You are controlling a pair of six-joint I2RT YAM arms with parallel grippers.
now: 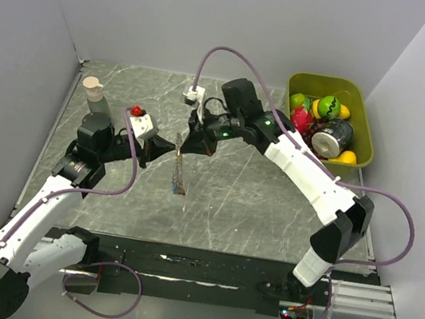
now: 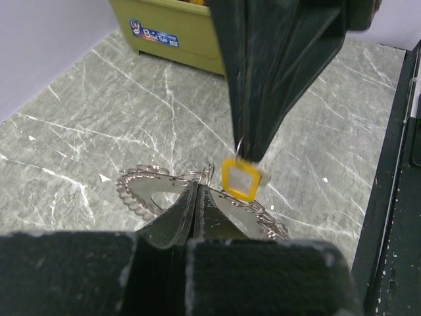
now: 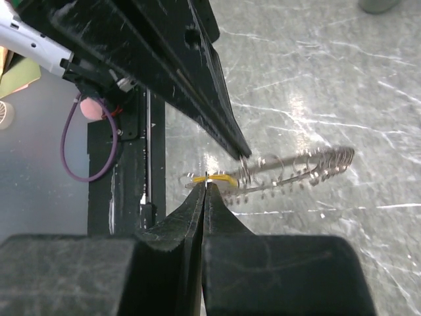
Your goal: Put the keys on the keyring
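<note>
Yellow-headed key (image 2: 240, 179) was pinched between the clenched fingers of the right gripper (image 2: 247, 153), hanging from their tips by a small wire loop. Its lower edge sat right at the keyring (image 2: 141, 191); whether the two actually touched could not be settled. The keyring, a flat metal ring fringed with small silvery wire loops, was clamped at its rim by the left gripper (image 2: 197, 191), jaws pressed together on it. The two grippers met nose to nose, the right one coming in from above in the left wrist view. In the top view the ring showed edge-on below the meeting point, over the middle of the marbled grey table (image 1: 253, 206). On the left arm's wrist sat a white block (image 1: 145, 126) with a red knob on top, and beyond it, near the far left corner, a small capped bottle (image 1: 92, 90). A green bin (image 1: 328, 80) holding toy fruit and a can sat at the far right corner, well apart from the grippers.
</note>
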